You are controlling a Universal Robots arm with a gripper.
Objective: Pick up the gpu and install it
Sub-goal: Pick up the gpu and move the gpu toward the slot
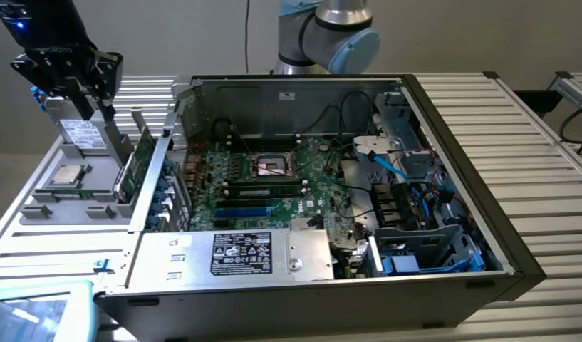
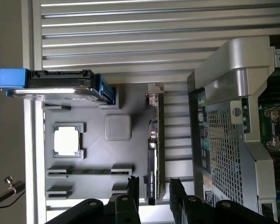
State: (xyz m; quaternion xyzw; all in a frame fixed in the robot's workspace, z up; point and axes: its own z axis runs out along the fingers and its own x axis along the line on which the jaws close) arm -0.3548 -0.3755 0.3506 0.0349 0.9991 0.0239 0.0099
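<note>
The gpu (image 1: 134, 168) stands on its long edge in a slot of the grey parts tray (image 1: 43, 208), just outside the open computer case on the exterior view's left. In the wrist view the gpu (image 2: 152, 158) appears as a thin black card seen edge-on, with a metal bracket at one end. My gripper (image 1: 92, 108) hangs above the tray, higher than the card and apart from it. In the wrist view my gripper (image 2: 154, 192) is open, its two black fingers (image 2: 132, 187) standing either side of the card's line and holding nothing.
The tray (image 2: 93, 156) also holds a CPU (image 2: 66, 141) and an upright hard drive (image 2: 56, 84) with blue brackets. The open case (image 1: 461, 149) with the green motherboard (image 1: 243, 192), cables and a power supply (image 1: 243, 253) lies at the exterior view's right. The table (image 1: 547, 135) is slatted metal.
</note>
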